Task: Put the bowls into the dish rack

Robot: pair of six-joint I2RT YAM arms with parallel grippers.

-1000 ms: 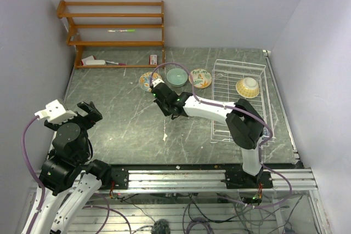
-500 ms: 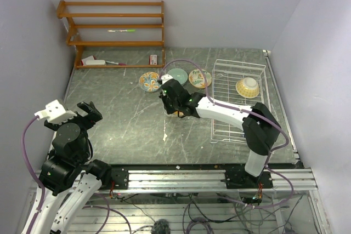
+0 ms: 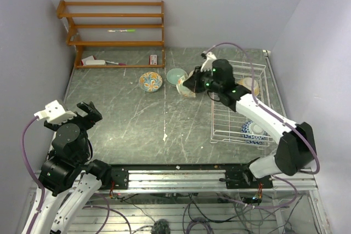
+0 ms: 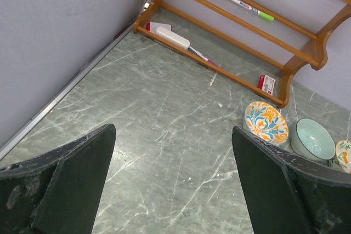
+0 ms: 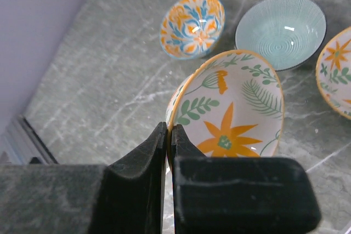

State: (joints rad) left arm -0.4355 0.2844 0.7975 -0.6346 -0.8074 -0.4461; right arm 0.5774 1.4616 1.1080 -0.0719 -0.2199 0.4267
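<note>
My right gripper (image 5: 169,127) is shut on the rim of a cream bowl with an orange flower and green leaves (image 5: 236,108). It holds the bowl tilted above the table, just left of the white wire dish rack (image 3: 239,61); the gripper (image 3: 190,83) and the bowl (image 3: 184,88) also show in the top view. Below it on the table stand a pale teal bowl (image 5: 281,30), a blue-and-orange bowl (image 5: 193,24) and a third painted bowl (image 5: 335,72). Two bowls lie in the rack, one at the back (image 3: 250,85) and one at the front (image 3: 253,130). My left gripper (image 4: 173,130) is open and empty at the near left.
A wooden shelf unit (image 3: 115,26) stands at the back left with a marker and small items on it. Grey walls close the left, back and right. The right arm reaches across the rack's left part.
My right gripper has carried the flower bowl up and to the right, from the table's middle to beside the rack. The front bowl in the rack is now uncovered. The left arm has not moved.
</note>
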